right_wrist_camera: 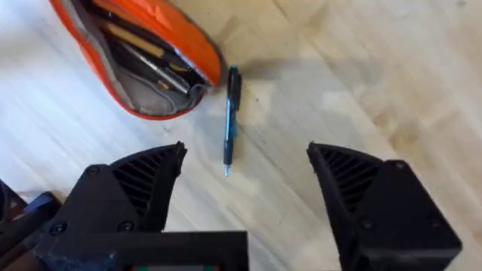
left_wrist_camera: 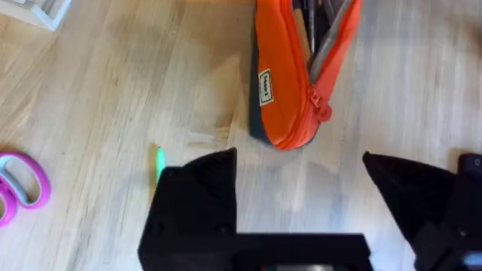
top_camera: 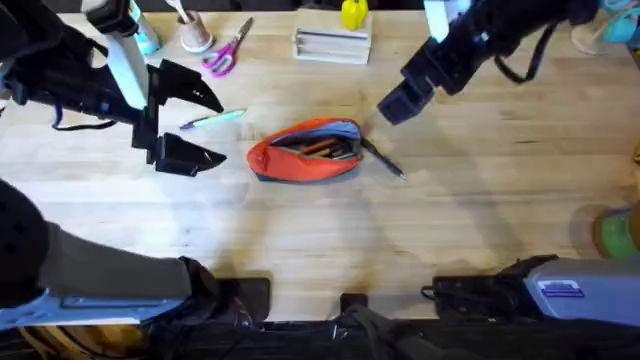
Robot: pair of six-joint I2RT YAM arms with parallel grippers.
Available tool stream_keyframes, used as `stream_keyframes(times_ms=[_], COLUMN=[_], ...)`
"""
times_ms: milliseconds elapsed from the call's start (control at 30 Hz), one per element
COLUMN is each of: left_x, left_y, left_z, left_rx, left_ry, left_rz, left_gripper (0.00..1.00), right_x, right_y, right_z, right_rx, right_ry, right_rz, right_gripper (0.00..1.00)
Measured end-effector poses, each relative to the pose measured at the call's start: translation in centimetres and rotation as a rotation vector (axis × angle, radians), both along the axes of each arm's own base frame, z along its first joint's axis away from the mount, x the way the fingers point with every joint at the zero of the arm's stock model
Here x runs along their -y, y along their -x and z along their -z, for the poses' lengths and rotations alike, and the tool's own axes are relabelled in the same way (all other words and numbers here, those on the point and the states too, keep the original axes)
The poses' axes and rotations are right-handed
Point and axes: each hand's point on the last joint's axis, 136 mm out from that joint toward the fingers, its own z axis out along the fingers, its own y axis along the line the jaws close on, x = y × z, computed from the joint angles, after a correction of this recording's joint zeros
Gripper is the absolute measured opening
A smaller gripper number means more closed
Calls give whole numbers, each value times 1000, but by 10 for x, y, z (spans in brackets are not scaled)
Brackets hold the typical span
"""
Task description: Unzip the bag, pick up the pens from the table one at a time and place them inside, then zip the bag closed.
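Note:
The orange-red bag (top_camera: 305, 152) lies unzipped mid-table, with dark and orange pens showing inside. A light green pen (top_camera: 213, 119) rests on the table (top_camera: 300, 240) to its left. A black pen (top_camera: 383, 158) lies against the bag's right end. My left gripper (top_camera: 205, 128) hovers open over the green pen; in its wrist view the bag (left_wrist_camera: 290, 83) lies beyond the open gripper (left_wrist_camera: 301, 188) and the pen's green end (left_wrist_camera: 159, 162) peeks past one finger. My right gripper (top_camera: 395, 103) hangs open above the black pen (right_wrist_camera: 231, 117), near the bag's mouth (right_wrist_camera: 143, 53), jaws wide (right_wrist_camera: 245, 154).
Pink-handled scissors (top_camera: 222, 55), a cup (top_camera: 195, 35), a white tray (top_camera: 332, 45) and a yellow object (top_camera: 354, 13) stand along the far edge. A green object (top_camera: 620, 232) sits at the right edge. Bare wood lies in front of the bag.

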Motion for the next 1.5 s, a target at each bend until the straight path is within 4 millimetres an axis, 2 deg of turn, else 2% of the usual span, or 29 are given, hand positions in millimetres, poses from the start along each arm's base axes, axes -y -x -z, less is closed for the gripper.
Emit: stream_keyframes(times_ms=[200,400,567,700,833,1067,1500], left_x=[0,0,0,0,0,0,0], left_y=[0,0,0,-1,-1,-1,-1], left_z=[0,0,0,0,0,0,0], left_rx=[0,0,1,3,4,4,4], left_ry=[0,0,-1,-2,-2,-2,-2], left_rz=[0,0,0,0,0,0,0], left_gripper=[993,994,994,993,993,992,993], right_x=[0,3,2,3,6,1,0], right_y=[15,22,20,32,38,38,36], right_z=[43,81,108,125,138,161,164], right_rx=[-84,-107,-85,-106,-118,-139,-150], right_ry=[0,11,-2,27,90,149,181], right_rz=[-6,-4,10,2,-10,-46,-49], right_gripper=[994,994,994,994,994,994,994])
